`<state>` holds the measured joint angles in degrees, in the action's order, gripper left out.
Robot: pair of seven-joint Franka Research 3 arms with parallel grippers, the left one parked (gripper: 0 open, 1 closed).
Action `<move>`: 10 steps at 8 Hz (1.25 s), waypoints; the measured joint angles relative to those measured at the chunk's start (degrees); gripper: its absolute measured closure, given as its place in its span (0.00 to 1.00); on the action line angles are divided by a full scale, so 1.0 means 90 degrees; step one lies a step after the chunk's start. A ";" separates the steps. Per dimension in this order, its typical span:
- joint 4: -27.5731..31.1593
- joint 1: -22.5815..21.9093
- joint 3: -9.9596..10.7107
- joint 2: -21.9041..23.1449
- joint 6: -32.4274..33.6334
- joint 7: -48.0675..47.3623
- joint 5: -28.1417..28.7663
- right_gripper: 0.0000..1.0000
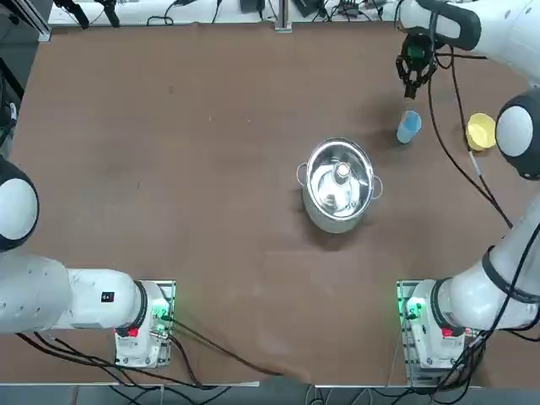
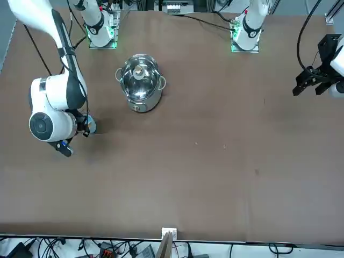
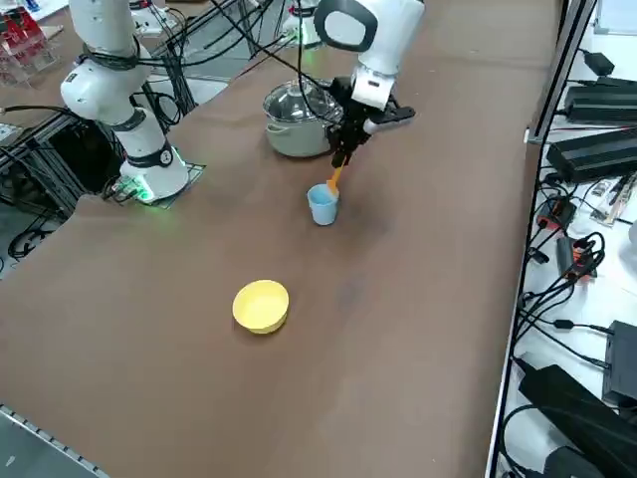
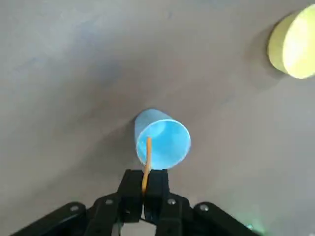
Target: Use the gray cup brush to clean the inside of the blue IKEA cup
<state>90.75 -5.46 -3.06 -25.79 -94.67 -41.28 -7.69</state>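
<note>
The blue IKEA cup point(image 1: 408, 126) point(image 3: 321, 204) point(image 4: 163, 138) stands upright on the brown table, to the right of and beyond the steel pot. My right gripper point(image 1: 411, 84) point(image 3: 345, 149) point(image 4: 143, 189) hangs just above it, shut on the gray cup brush point(image 3: 333, 180) point(image 4: 146, 160), which looks like a thin orange stick. The stick slants down from the fingers and its lower end sits inside the cup's mouth. In the front view the arm hides all but a sliver of the cup point(image 2: 91, 125).
A steel pot point(image 1: 339, 184) point(image 3: 296, 119) point(image 2: 141, 81) stands mid-table. A yellow bowl point(image 1: 480, 132) point(image 3: 261, 305) point(image 4: 294, 44) sits near the table's right edge, a short way from the cup. Cables trail off the table's far edge.
</note>
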 joint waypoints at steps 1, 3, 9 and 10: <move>-0.0300 0.0014 0.0015 0.0057 0.0499 0.0099 -0.0159 0.95; -0.0589 0.0052 0.0053 0.0153 0.1010 0.0617 -0.1020 0.95; -0.0389 0.0657 0.0190 -0.0359 0.0737 0.1436 -0.3385 0.95; -0.0120 0.0786 0.0201 -0.0423 0.0257 0.1418 -0.3603 0.95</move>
<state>89.68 1.62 -1.25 -29.59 -92.35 -28.52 -40.12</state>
